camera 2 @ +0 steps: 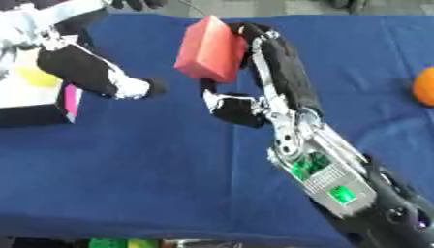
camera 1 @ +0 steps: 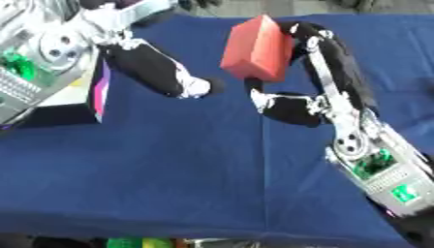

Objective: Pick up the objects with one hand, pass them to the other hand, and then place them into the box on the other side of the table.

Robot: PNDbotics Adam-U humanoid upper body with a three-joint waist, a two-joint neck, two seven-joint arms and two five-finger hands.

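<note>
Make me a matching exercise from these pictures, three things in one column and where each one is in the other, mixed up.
Things:
1. red rectangular block
2. orange round object
3. white open box

Places:
A. at the table's right edge
B. on the table's left side
C. held up by the right hand

Pairs: 1-C, 2-A, 3-B
</note>
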